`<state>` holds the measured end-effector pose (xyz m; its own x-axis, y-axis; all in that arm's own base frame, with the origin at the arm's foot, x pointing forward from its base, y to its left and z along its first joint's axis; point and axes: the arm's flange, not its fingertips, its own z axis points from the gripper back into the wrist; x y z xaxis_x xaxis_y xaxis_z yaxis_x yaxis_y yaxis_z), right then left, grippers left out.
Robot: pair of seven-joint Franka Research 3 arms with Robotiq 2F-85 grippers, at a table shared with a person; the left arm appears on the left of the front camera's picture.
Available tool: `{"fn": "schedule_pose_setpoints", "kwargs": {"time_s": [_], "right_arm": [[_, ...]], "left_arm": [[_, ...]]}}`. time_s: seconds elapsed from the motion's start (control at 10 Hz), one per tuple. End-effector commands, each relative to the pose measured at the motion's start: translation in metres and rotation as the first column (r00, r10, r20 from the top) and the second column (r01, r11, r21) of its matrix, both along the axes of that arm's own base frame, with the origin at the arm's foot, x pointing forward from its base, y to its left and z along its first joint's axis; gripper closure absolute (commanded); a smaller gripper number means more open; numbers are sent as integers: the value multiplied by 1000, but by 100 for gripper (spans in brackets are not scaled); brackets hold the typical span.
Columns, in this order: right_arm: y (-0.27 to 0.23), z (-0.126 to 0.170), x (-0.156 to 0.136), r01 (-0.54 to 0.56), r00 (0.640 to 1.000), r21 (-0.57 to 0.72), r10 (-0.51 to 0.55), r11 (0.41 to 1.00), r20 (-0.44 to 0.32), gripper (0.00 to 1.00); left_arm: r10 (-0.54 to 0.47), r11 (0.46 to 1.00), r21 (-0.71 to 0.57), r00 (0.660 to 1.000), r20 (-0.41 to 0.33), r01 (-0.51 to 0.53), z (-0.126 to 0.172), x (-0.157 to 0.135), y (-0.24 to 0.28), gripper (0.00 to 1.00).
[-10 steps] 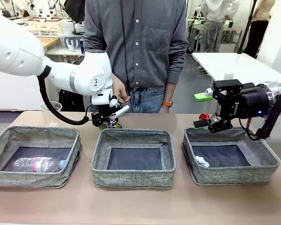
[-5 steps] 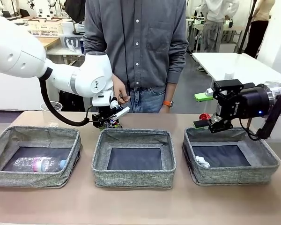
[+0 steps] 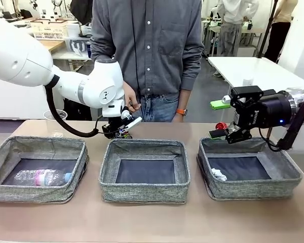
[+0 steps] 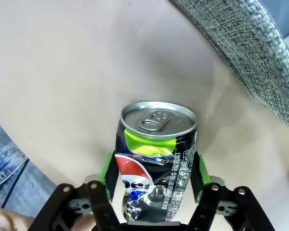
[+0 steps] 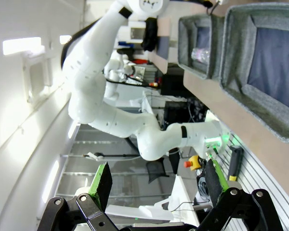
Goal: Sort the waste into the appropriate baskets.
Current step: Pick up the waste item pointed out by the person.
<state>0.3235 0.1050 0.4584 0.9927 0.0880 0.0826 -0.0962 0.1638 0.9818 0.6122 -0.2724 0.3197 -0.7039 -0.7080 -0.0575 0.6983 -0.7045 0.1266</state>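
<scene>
The left gripper (image 4: 154, 169) is pinching the crushed dark can (image 4: 156, 144), its green pads pressing on both sides. The can is lying on the bench (image 3: 152, 223) just beyond the middle basket (image 3: 144, 191), at its eleven o'clock corner. The right gripper (image 3: 224, 134) is hanging with its fingers spread over the right basket (image 3: 253, 190), toward its ten o'clock corner. A paper wad (image 3: 219, 174) is lying in that basket. A bottle (image 3: 40, 177) is lying in the left basket (image 3: 35, 195).
</scene>
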Motion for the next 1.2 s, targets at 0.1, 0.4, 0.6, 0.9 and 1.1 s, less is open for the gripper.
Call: {"fn": "schedule_pose_setpoints", "kwargs": {"time_s": [0.1, 0.4, 0.6, 0.9, 1.1], "right_arm": [[2, 4, 1, 9, 1000, 25, -9, 1000, -13, 0], [2, 4, 1, 9, 1000, 25, -9, 1000, -13, 0], [2, 4, 1, 9, 1000, 25, -9, 1000, -13, 0], [2, 4, 1, 9, 1000, 25, -9, 1000, -13, 0], [2, 4, 1, 9, 1000, 25, -9, 1000, -13, 0]], "left_arm": [[5, 1000, 27, 1000, 18, -6, -2, 0, -1, 100], [12, 1000, 20, 1000, 14, -13, -1, 0, 0, 100], [10, 1000, 17, 1000, 6, -10, -1, -1, 1, 100], [215, 977, 14, 972, -93, -215, 35, -17, -10, 100], [293, 952, -69, 953, -74, -298, 83, -33, -13, 100]]}}
